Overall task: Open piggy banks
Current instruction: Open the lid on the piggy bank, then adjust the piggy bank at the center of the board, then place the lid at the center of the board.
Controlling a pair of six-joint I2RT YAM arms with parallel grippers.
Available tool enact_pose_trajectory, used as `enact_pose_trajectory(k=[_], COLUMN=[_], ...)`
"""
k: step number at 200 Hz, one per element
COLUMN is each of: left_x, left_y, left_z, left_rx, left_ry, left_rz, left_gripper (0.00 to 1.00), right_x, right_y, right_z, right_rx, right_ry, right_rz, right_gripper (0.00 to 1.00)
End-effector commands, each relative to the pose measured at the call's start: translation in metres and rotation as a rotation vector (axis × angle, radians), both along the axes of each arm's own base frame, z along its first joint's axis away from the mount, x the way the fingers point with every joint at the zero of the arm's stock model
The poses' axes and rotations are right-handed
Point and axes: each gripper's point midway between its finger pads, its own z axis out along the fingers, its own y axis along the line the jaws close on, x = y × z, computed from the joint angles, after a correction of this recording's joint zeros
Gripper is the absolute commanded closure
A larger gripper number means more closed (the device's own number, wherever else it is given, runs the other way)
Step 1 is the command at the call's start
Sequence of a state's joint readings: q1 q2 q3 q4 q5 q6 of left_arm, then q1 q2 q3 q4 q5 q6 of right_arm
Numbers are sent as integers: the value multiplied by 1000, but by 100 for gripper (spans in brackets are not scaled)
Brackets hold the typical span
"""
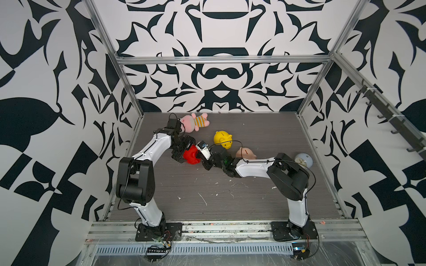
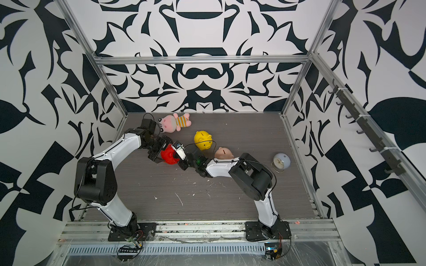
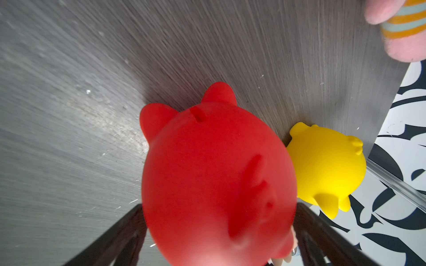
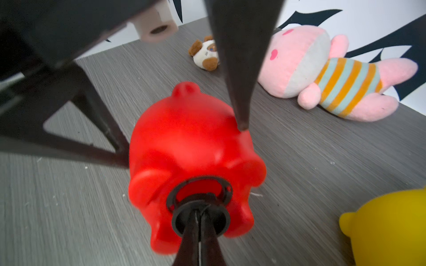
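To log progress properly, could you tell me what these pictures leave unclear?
- On the yellow pig and peach pig, the bellies face away in every view.
- On the red pig, whether the plug in the right gripper is fully free: its fingers cover it, right wrist view.
- The brown plush is hidden behind the left arm in both top views.

Walls on three sides are covered in a bold black-and-white abstract print. A frame of aluminium bars is set against them. The floor, grey wood-grain, is flecked with white scraps. A rack of dark hooks is fixed along one side rail. Even, diffuse light is noted.
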State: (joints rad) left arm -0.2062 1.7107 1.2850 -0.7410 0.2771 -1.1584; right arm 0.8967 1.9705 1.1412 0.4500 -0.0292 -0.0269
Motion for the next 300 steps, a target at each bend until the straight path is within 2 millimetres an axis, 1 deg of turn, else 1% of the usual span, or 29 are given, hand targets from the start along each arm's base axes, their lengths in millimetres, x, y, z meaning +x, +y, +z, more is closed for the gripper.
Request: enact_pose_trajectory(k=[1, 24, 50, 70, 87, 111, 122, 134, 155, 174, 198, 215, 233, 249, 266, 294, 300], left_x=[-32, -33, -34, -31, -27, -16, -11, -6, 1, 5, 7, 4, 4, 1, -3, -8, -8], left_y=[7, 8, 9, 11, 22, 46, 53, 59, 68, 82, 105, 125, 147, 166, 180, 190, 190], left_z=[-28, -28, -28, -25, -19, -8, -3, 2, 15, 30, 47, 55, 62, 69, 76, 84, 85], left_rx=[57, 59, 61, 68, 114, 228, 240, 237, 230, 266, 300, 302, 294, 290, 284, 315, 317], left_ry=[163, 162, 160, 151, 130, 78, 57, 37, -5, -40, -79, -92, -131, -161, -191, -217, -219], left_rz=[-14, -15, -14, -18, -32, -71, -78, -75, -62, -45, -9, 42, 95, 155, 204, 230, 229], left_gripper=[0, 0, 0, 0, 0, 1, 1, 1, 1, 1, 1, 1, 1, 1, 1, 1, 1], right_x=[-4, -4, -4, -3, -8, -13, -18, -21, -27, -41, -64, -80, -94, -101, -104, -103, -102], right_y=[-7, -13, -17, -21, -27, -40, -42, -42, -37, -27, -14, -5, 5, 14, 20, 27, 28], right_z=[18, 17, 21, 17, 9, -7, -14, -16, -18, -25, -34, -36, -43, -47, -50, -53, -52], right_rx=[3, -3, 8, -25, -68, -142, -175, -179, -208, -281, -340, -359, -407, -434, -442, -458, -459], right_ry=[-33, -32, -28, 26, 99, 218, 265, 287, 313, 303, 304, 297, 305, 294, 299, 293, 292], right_rz=[-7, -18, -30, -45, -71, -132, -143, -155, -146, -110, -53, -16, 24, 50, 64, 75, 78], right_gripper=[100, 100, 100, 100, 100, 100, 100, 100, 100, 100, 100, 100, 100, 100, 100, 100, 98])
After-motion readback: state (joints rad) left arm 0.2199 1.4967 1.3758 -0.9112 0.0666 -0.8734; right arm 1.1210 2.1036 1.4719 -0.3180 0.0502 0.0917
